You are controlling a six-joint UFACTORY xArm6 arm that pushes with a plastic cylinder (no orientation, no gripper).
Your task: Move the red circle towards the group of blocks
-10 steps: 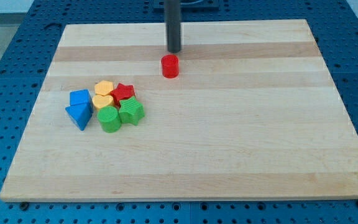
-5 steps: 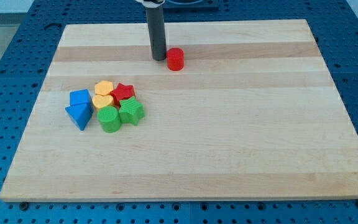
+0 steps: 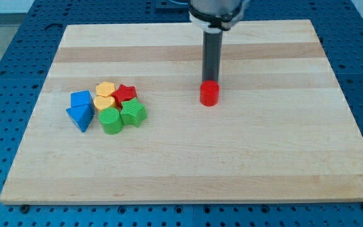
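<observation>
The red circle [image 3: 209, 94] lies on the wooden board [image 3: 244, 145], right of the middle. My tip [image 3: 211, 81] stands just above it in the view, touching or nearly touching its top edge. The group of blocks sits at the view's left: a blue cube-like block [image 3: 80, 99], a blue triangle [image 3: 79, 116], two yellow blocks [image 3: 105, 89] [image 3: 104, 103], a red star [image 3: 125, 94], a green circle [image 3: 111, 120] and a green star-like block [image 3: 133, 113]. The red circle is well to the right of this group.
The board rests on a blue perforated table [image 3: 5, 57]. The arm's body [image 3: 216, 11] hangs over the board's top edge.
My tip went left past the red circle, then swung right and down. The red circle has moved down and to the right, farther from the group.
</observation>
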